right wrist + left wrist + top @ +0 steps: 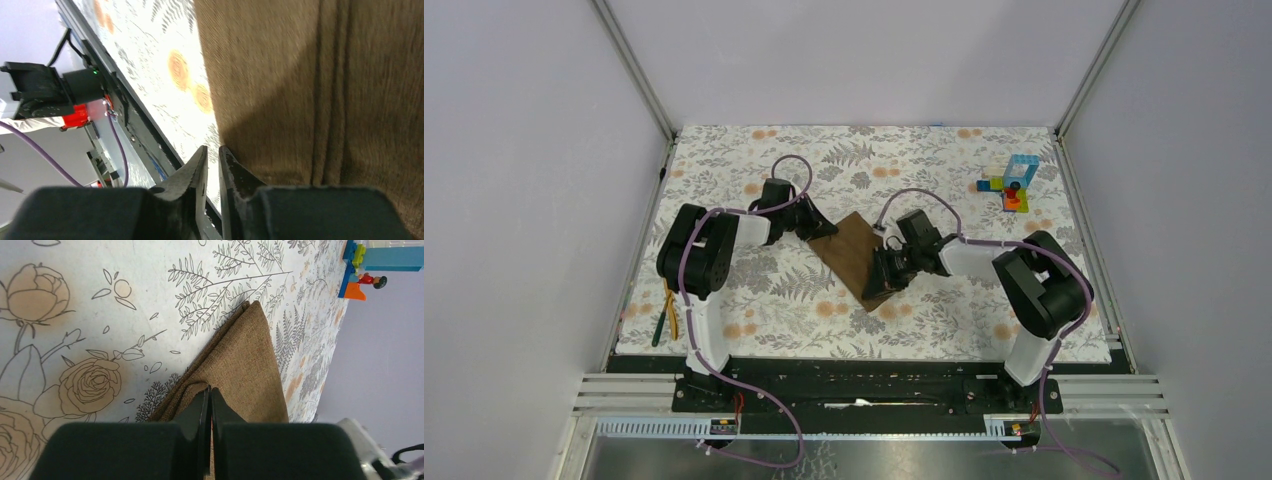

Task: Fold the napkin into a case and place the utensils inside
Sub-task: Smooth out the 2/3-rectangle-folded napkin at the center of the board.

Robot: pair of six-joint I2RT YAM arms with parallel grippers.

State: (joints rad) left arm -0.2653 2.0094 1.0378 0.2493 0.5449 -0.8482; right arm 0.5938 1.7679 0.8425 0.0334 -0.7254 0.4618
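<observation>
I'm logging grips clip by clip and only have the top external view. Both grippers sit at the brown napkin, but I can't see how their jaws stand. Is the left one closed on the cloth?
Observer: Yes. The left wrist view shows the left gripper shut, with the edge of the napkin pinched between its jaws.
Operator: And the right one?
Observer: The right wrist view shows the right gripper with a narrow slit between its jaws and no cloth in it. The napkin lies just beside it.
Operator: Is the cloth folded where the left one holds it?
Observer: Yes. Stacked layers show along the napkin's edge there.
</observation>
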